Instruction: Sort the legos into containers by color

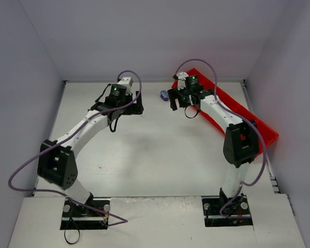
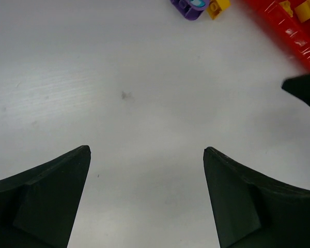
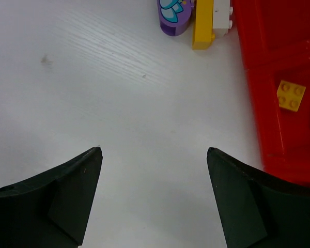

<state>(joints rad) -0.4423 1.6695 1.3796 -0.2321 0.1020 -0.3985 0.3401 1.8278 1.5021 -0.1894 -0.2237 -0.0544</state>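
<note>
One purple lego (image 3: 171,23), cyan-printed, yellow lego (image 3: 202,30) beside it

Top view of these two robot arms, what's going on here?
Two arms are sorting toy bricks into a red tray. Right now nothing is being held: the left hand and the right hand are both open and empty over bare table. A purple piece and a long yellow brick lie on the table just outside the tray, ahead of the right hand. A square yellow brick already sits in one compartment.
</note>
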